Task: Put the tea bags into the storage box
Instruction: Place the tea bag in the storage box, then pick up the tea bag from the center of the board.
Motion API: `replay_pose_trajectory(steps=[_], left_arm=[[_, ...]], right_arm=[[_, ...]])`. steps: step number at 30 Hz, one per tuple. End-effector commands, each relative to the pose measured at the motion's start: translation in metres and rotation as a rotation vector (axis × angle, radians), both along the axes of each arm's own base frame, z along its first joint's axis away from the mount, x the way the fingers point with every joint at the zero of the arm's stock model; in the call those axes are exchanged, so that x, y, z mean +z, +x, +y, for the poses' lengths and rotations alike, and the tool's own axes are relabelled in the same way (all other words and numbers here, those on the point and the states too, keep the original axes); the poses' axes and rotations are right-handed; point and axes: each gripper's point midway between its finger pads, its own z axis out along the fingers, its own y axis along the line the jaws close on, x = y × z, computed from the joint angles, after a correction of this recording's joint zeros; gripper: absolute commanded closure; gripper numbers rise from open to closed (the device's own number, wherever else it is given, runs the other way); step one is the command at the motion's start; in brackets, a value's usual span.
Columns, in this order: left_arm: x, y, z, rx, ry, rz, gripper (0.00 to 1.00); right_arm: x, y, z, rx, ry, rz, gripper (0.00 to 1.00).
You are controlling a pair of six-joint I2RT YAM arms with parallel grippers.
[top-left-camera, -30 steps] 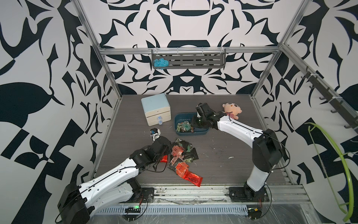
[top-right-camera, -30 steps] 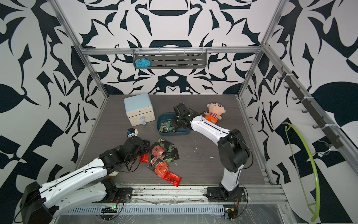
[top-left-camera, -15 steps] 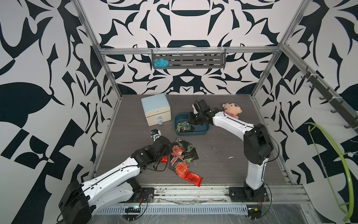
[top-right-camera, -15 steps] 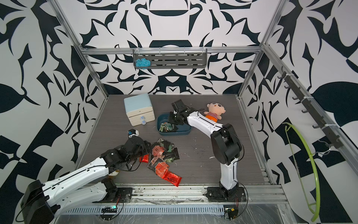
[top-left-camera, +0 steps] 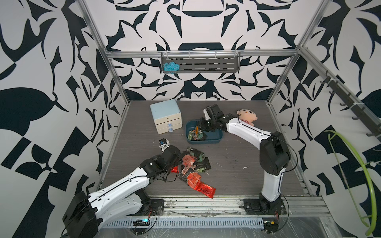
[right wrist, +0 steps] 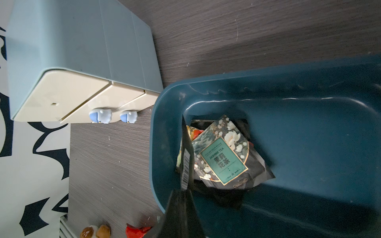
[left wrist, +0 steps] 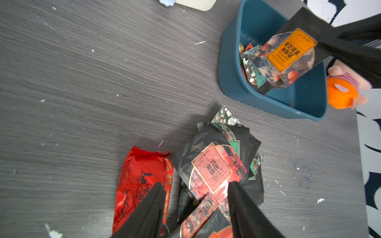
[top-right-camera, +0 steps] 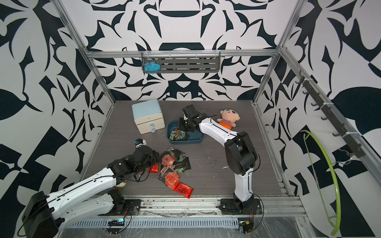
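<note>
The left arm (top-left-camera: 123,186) and the right arm (top-left-camera: 245,129) are alike: smooth white shells dotted with small dark screws (top-left-camera: 256,134), joined by bulky matte-black joint housings (top-left-camera: 274,156), each on a black base (top-left-camera: 261,206) at the near edge. Thin black cables (top-left-camera: 296,157) loop loosely outside the joints. The left gripper (left wrist: 195,186) has two plain black fingers (left wrist: 144,214) that taper to wedge tips.

Both top views: bright, even overhead light, soft short shadows on the bench (top-left-camera: 237,164), slight wide-angle bowing at the edges. Red foil tea bags (top-left-camera: 204,188) catch glare. Left wrist: labels sharp, left end effector fingers (left wrist: 148,212) blurred up close. Right wrist: dimmer, storage box (right wrist: 309,127) interior shaded with streaky highlights, right end effector (right wrist: 182,195) out of focus.
</note>
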Motion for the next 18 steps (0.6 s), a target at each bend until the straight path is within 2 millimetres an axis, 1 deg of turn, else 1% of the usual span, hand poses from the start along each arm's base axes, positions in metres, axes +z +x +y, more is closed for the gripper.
replay_pose_trajectory(steps=[1, 4, 7, 10, 12, 14, 18], left_arm=[[-0.006, -0.001, 0.004, 0.028, 0.015, 0.032, 0.45], [-0.011, -0.002, 0.009, 0.056, 0.022, 0.058, 0.45], [-0.013, -0.001, 0.009, 0.071, 0.009, 0.083, 0.45], [-0.012, 0.001, 0.009, 0.079, 0.006, 0.089, 0.45], [-0.012, 0.004, 0.008, 0.081, 0.007, 0.083, 0.44], [-0.011, 0.006, 0.008, 0.095, 0.011, 0.081, 0.44], [-0.004, 0.015, -0.002, 0.072, -0.025, 0.038, 0.43]], right_arm=[[-0.017, 0.0, -0.023, -0.044, -0.045, 0.042, 0.94], [-0.027, -0.003, -0.044, -0.071, -0.093, 0.06, 0.87], [-0.027, -0.006, -0.063, -0.085, -0.157, 0.054, 0.73], [-0.018, -0.007, -0.076, -0.09, -0.187, 0.033, 0.65], [-0.007, -0.008, -0.081, -0.079, -0.199, 0.009, 0.61], [0.004, -0.011, -0.085, -0.062, -0.214, -0.014, 0.55], [0.014, -0.021, -0.089, -0.035, -0.225, -0.023, 0.5]])
